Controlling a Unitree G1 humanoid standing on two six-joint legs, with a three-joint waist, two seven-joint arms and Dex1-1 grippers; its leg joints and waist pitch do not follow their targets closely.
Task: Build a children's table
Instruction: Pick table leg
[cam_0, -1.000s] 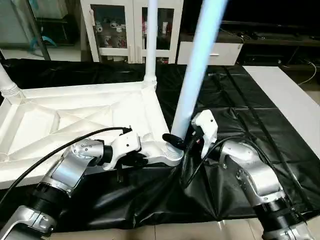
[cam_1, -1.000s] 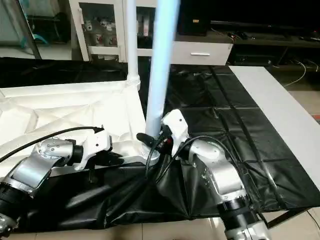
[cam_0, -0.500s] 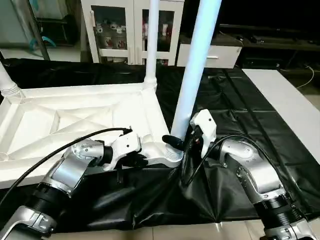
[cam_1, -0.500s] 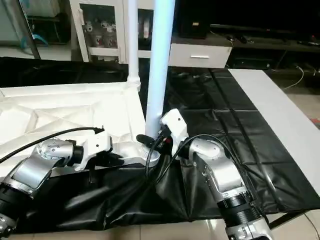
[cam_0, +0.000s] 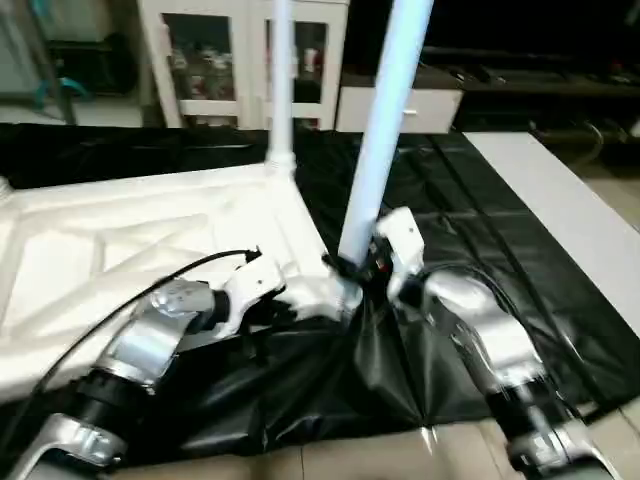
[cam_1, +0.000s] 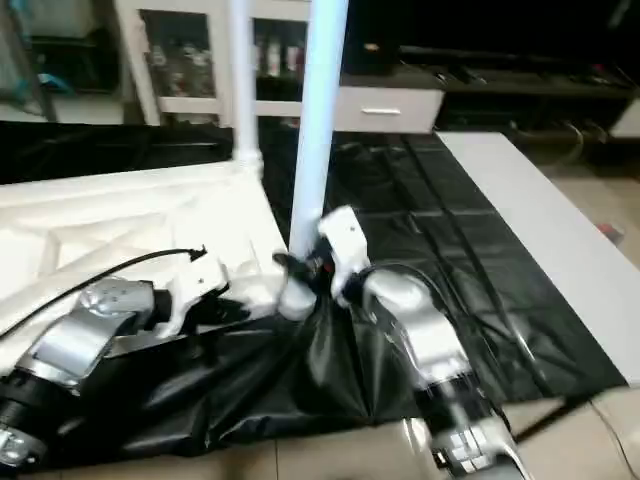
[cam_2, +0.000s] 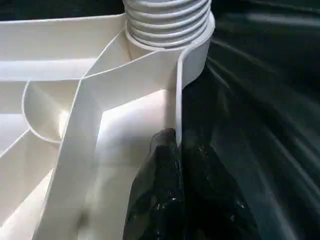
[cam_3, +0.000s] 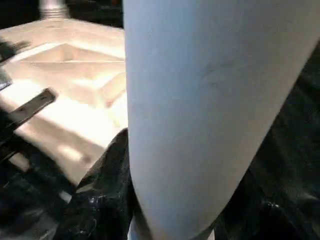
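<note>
The white tabletop (cam_0: 120, 250) lies ribbed side up on the black cover. Two legs stand in its right-hand corner sockets: a far leg (cam_0: 280, 80) and a near leg (cam_0: 380, 130). In the left wrist view the near socket (cam_2: 167, 30) shows the leg's threaded end. My left gripper (cam_0: 272, 308) is shut on the tabletop's front rim (cam_2: 176, 115), just left of that socket, with one finger (cam_2: 157, 170) inside the rim. My right gripper (cam_0: 352, 268) is shut on the near leg (cam_3: 200, 100) just above the socket.
The black cover (cam_0: 340, 380) is bunched into folds under the near corner and hangs over the front edge. A white glass-door cabinet (cam_0: 250, 50) and a low drawer unit (cam_0: 400, 105) stand behind. A white panel (cam_0: 570, 200) runs along the right.
The camera has shifted, so the whole picture sits differently. Both grippers keep the same holds, and the leg still stands in its socket.
</note>
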